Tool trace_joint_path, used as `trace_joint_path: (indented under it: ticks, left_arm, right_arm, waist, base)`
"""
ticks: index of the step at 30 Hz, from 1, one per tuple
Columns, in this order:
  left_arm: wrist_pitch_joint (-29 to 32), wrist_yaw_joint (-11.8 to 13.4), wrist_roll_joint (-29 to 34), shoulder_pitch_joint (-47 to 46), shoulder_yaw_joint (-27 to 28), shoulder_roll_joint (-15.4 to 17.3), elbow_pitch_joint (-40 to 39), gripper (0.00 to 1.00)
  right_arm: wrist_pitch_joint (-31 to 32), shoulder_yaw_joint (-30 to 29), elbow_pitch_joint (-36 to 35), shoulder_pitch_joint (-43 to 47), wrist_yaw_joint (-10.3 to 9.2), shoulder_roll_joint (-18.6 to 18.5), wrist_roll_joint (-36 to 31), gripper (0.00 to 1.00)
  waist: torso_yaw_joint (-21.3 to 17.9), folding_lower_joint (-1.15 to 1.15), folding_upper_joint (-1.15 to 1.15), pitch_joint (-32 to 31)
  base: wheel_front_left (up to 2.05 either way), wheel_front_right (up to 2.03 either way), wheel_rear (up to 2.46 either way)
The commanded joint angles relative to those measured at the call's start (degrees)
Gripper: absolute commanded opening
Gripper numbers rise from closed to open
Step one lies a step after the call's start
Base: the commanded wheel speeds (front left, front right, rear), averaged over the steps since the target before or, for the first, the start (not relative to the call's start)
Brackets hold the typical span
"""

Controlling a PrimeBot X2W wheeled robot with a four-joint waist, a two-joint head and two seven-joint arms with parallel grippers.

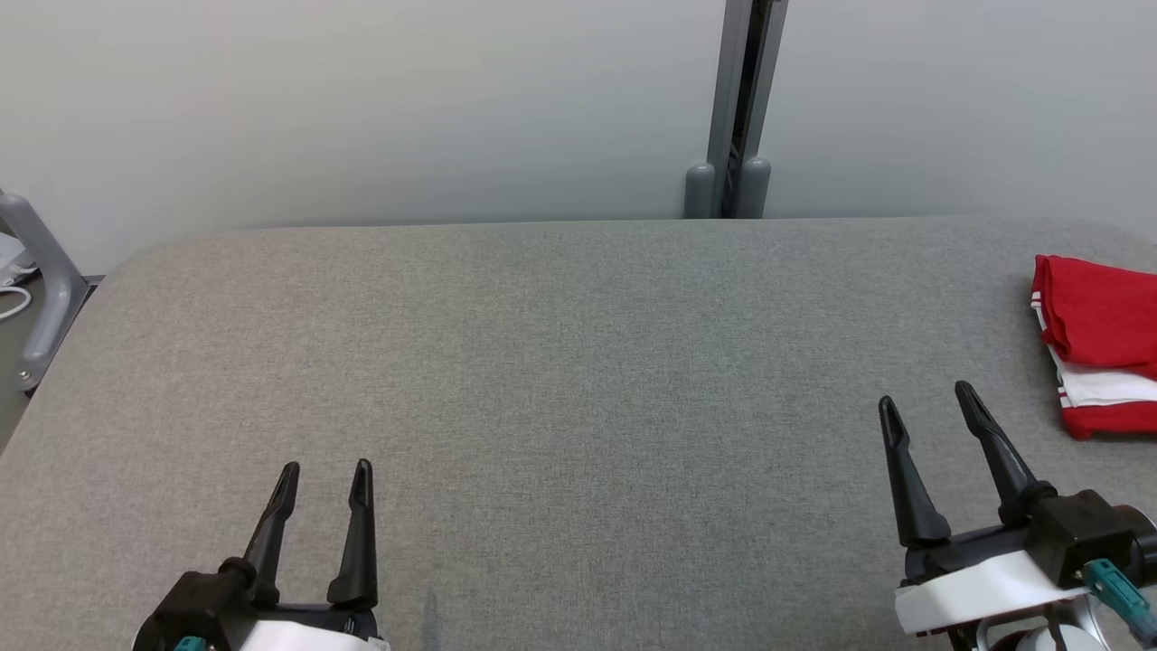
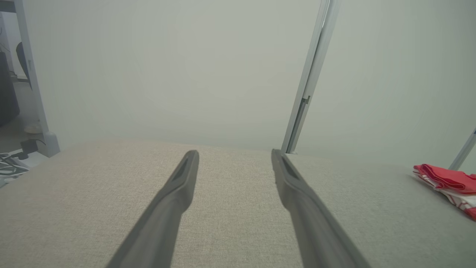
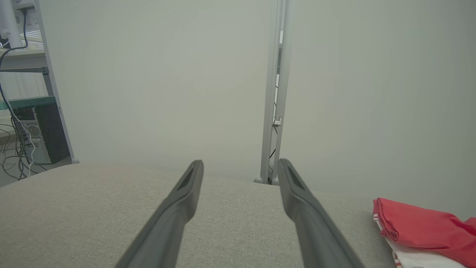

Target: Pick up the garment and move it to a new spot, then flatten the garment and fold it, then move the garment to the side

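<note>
A folded red garment with white stripes lies at the right edge of the grey padded table. The same garment lies far right in the left wrist view, and the garment sits at the lower right of the right wrist view. My right gripper stands open a short way left of it, touching nothing. At the lower left my left gripper is open too, with only table cloth between its fingers. The right gripper's fingers are spread over bare table.
A pale wall with a grey vertical post runs behind the table. A grey metal frame stands off the table's left end. Shelving with cables and a computer case sits beyond the far left edge.
</note>
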Motion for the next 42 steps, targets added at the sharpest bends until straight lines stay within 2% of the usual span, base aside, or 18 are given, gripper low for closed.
trace_joint_path:
  ticks: [1,17,42]
  left_arm:
    - [0.0,0.4,-0.1,0.1,0.1,0.3,-0.3,1.0]
    - [0.0,-0.1,-1.0,-0.4,-0.3,0.3,1.0,1.0]
    - [0.0,0.8,-2.6,-1.0,-1.0,0.3,2.1,1.0]
  right_arm:
    - [-0.1,-0.1,-0.1,0.2,-0.03,-0.1,0.5,1.0]
    - [-0.1,-0.9,0.7,0.4,-0.03,-0.1,1.7,1.0]
    - [-0.1,-1.2,1.3,0.1,-0.03,-0.1,1.0,1.0]
  waist:
    - [-0.1,0.0,0.0,0.1]
    - [-0.7,0.0,0.0,0.4]
    - [-0.6,0.0,0.0,0.5]
  base:
    - [0.0,0.0,0.0]
    - [0.0,0.0,0.0]
    - [0.0,0.0,0.0]
